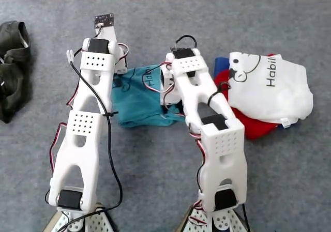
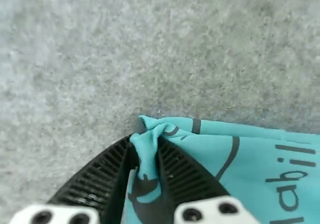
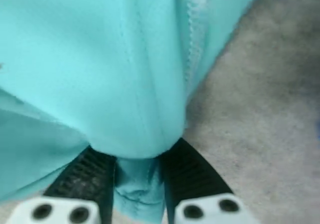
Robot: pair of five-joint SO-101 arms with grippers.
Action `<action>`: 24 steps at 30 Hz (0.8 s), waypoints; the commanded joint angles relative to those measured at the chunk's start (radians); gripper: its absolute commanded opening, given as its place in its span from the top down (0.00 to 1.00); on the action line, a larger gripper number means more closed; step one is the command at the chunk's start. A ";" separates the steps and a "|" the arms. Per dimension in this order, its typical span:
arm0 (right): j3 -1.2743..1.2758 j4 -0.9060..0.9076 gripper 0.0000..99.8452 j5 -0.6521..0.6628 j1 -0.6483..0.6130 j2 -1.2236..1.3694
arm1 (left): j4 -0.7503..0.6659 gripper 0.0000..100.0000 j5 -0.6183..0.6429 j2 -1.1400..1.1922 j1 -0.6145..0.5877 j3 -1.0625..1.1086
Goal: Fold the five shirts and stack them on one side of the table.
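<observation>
The teal shirt [image 1: 137, 100] lay folded roughly flat on the grey worktop [image 1: 155, 185] between the two arms. It was just beside the pile on the right, where a white shirt [image 1: 269, 84] sat on a red shirt [image 1: 253, 127] with a blue shirt [image 1: 221, 64] peeping out beneath. A dark shirt [image 1: 13, 66] lay crumpled, not yet folded, at the far left edge.

The left jaws were pinching a corner of the teal shirt, the cloth gathered into a narrow wad between the ribbed pads [image 2: 182, 176]. The right jaws were pinching a hanging fold of it near a stitched hem [image 3: 192, 29].

The step in hand looked like a two-armed spread or fold of the teal shirt. Doing it well called for both grips to rise together and level, so the cloth would hang flat rather than twisted. It also called for the arms to travel at one pace (a lag on either side would likely skew the crease). The left hold seemed slim, on the corner tip alone, so a sharp tug risked pulling it free. On the way down, a light drag across the worktop would have smoothed the lower layer before release.
</observation>
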 commanded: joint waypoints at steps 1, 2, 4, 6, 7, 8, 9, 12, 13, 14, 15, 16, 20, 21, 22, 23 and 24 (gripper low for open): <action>-0.045 0.094 0.99 0.074 0.080 -0.081 | -0.051 0.97 0.011 -0.120 0.002 -0.059; -0.065 0.114 0.99 0.094 0.083 -0.107 | -0.068 0.97 0.011 -0.149 0.004 -0.058; -0.107 0.152 0.99 0.127 0.103 -0.162 | -0.110 0.97 0.012 -0.193 0.004 -0.050; -0.150 0.175 0.99 0.169 0.133 -0.219 | -0.146 0.97 0.012 -0.230 0.016 -0.048; -0.166 0.181 0.99 0.193 0.152 -0.246 | -0.158 0.97 0.012 -0.247 0.022 -0.053; -0.183 0.186 0.99 0.216 0.170 -0.275 | -0.172 0.97 0.012 -0.261 0.036 -0.056; -0.196 0.186 0.99 0.238 0.189 -0.305 | -0.189 0.97 0.014 -0.273 0.051 -0.056; -0.226 0.186 0.99 0.310 0.238 -0.398 | -0.255 0.97 0.066 -0.313 0.102 -0.056; -0.234 0.186 0.99 0.338 0.253 -0.426 | -0.287 0.97 0.091 -0.324 0.117 -0.056; -0.242 0.186 0.99 0.364 0.272 -0.455 | -0.327 0.97 0.118 -0.330 0.133 -0.056; -0.249 0.186 0.99 0.388 0.293 -0.483 | -0.371 0.97 0.149 -0.334 0.150 -0.056; -0.257 0.186 0.99 0.413 0.315 -0.512 | -0.419 0.97 0.176 -0.339 0.165 -0.051; -0.278 0.183 0.99 0.488 0.428 -0.611 | -0.565 0.97 0.209 -0.339 0.243 -0.047; -0.280 0.183 0.99 0.506 0.457 -0.633 | -0.586 0.97 0.209 -0.338 0.266 -0.045; -0.280 0.181 0.99 0.526 0.488 -0.648 | -0.603 0.97 0.209 -0.338 0.289 -0.044; -0.278 0.181 0.99 0.546 0.520 -0.662 | -0.618 0.97 0.209 -0.338 0.315 -0.031; -0.272 0.181 0.99 0.566 0.552 -0.673 | -0.635 0.97 0.210 -0.338 0.343 -0.005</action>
